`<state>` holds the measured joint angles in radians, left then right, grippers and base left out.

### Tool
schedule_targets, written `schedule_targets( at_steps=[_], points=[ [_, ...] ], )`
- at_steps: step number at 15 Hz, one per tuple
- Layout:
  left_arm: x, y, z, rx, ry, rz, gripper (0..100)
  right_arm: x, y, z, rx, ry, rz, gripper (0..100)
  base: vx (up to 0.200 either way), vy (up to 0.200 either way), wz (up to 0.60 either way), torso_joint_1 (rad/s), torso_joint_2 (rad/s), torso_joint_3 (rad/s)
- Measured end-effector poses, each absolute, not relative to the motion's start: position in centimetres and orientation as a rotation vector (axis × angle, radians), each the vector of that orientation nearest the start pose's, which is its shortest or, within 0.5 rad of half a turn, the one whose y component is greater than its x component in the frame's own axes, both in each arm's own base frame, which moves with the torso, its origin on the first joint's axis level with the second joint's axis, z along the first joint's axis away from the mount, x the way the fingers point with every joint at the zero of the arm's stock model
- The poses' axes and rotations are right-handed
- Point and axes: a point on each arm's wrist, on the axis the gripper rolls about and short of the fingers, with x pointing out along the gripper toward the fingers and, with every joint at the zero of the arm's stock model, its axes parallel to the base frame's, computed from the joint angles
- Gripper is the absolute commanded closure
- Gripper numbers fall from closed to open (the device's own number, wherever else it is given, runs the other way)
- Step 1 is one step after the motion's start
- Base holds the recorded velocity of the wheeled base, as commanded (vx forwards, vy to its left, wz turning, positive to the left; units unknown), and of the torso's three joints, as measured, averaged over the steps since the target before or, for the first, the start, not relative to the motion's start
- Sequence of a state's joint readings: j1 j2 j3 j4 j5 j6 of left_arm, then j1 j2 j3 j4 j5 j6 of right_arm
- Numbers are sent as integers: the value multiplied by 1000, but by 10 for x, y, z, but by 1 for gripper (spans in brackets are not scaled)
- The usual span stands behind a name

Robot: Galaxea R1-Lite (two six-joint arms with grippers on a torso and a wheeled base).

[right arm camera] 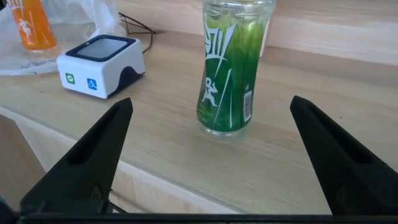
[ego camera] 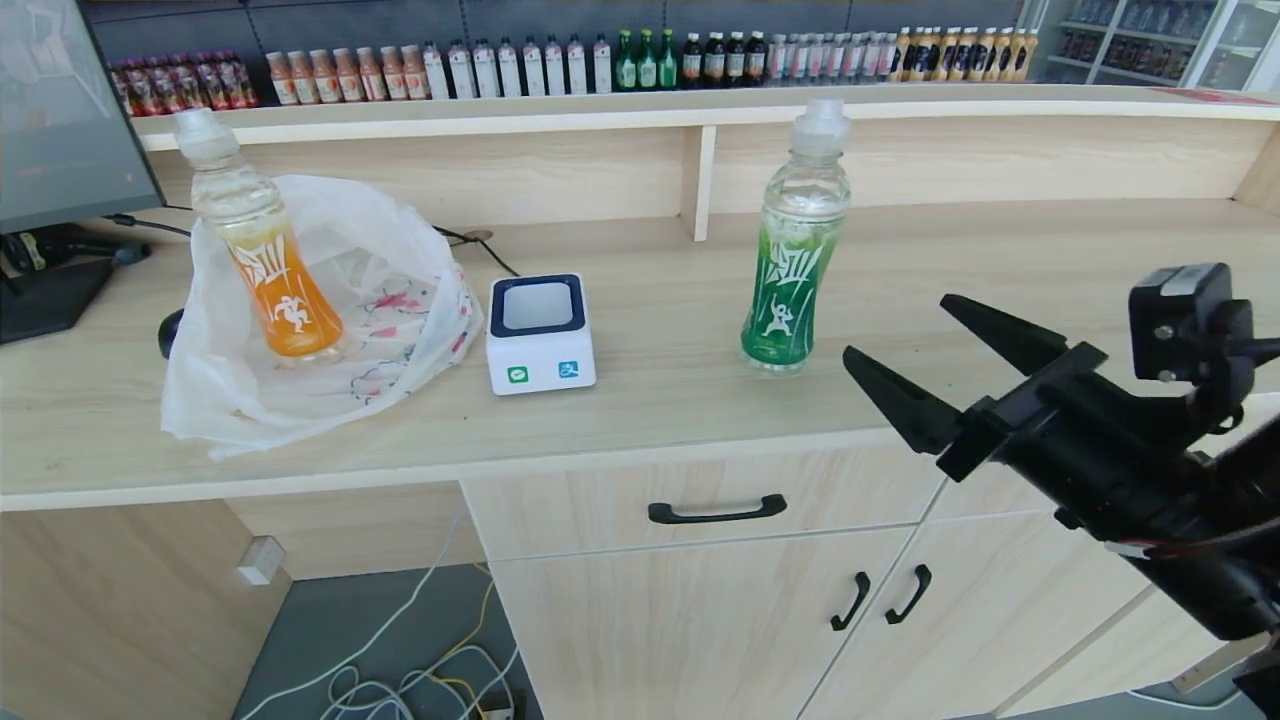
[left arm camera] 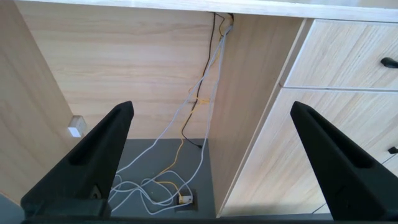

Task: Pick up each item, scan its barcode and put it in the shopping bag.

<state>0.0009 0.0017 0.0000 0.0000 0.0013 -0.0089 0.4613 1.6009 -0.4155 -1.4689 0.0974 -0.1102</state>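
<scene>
At about 10 o'clock off the right gripper [ego camera: 897,328], spread wide and empty: green bottle [ego camera: 795,270], upright, near. Left gripper [left arm camera: 211,106], also spread, seemingly about level with the counter [ego camera: 650,420] top, in front of it, farther.

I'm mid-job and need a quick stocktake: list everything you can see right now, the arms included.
green bottle: one, green, upright on the counter, right of the scanner
orange bottle: one, orange, upright in the open bag
bag: one, white plastic, left part of the counter
scanner: one, white with blue rim, between the bag and the green bottle
counter: one, light wood
monitor: one, dark, counter's left end
shelf bottles: many, mixed colours, back shelf
handles: three, black, cabinet fronts
cables: several, white and yellow, floor under the counter
right gripper: black, open, facing the green bottle
left gripper: black, open, in front of the counter, about level with its top
</scene>
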Motion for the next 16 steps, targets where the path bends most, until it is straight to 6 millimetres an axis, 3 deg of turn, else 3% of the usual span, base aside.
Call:
schedule_targets(
  at_steps=[3,10,16],
  points=[
    [-23,0,76,-9,2,2,0,240,119,201,-70,-231,501,0,0,0,0,0,0,0],
    [-23,0,76,-9,2,3,0,291,133,225,-71,-222,462,0,0,0,0,0,0,0],
    [-23,0,76,-9,2,2,0,322,135,222,-77,-220,441,0,0,0,0,0,0,0]
  ],
)
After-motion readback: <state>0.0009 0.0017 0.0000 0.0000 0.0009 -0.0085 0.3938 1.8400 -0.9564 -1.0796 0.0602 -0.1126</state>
